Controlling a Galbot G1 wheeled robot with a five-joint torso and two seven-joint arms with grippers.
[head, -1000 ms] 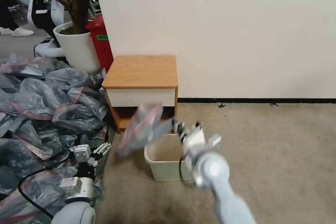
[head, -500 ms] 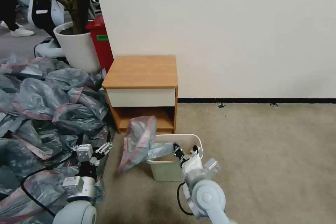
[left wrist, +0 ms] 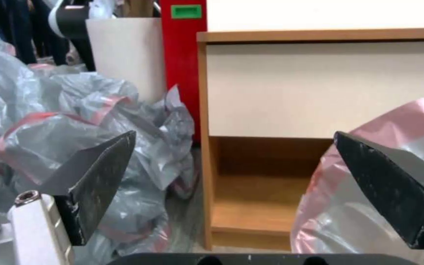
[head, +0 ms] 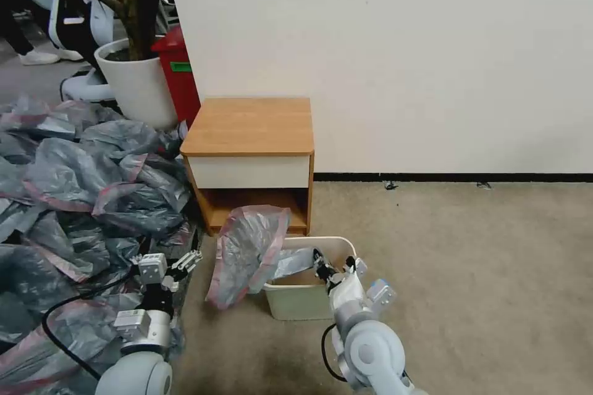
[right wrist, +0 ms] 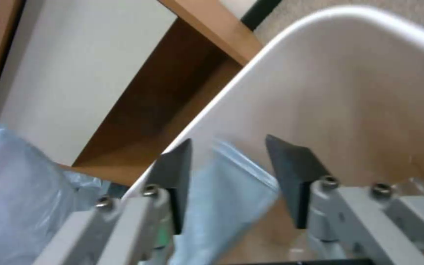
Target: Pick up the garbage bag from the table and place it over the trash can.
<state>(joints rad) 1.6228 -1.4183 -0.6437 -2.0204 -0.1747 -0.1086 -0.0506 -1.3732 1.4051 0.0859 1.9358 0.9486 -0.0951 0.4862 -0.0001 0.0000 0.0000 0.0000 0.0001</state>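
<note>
The right gripper [head: 336, 264] has dropped into the trash can [head: 301, 304], loosely straddling the garbage bag [head: 250, 247]; the left gripper [head: 179, 262] is idling, spread wide.

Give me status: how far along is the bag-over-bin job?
Done: the table top is bare, and the garbage bag is off it. In hand: the right gripper sits inside the trash can with a strip of the bag between its parted fingers; most of the bag hangs outside over the can's left rim. Left gripper hovers open by the heap of bags. Left: spreading the mouth around the rim.
</note>
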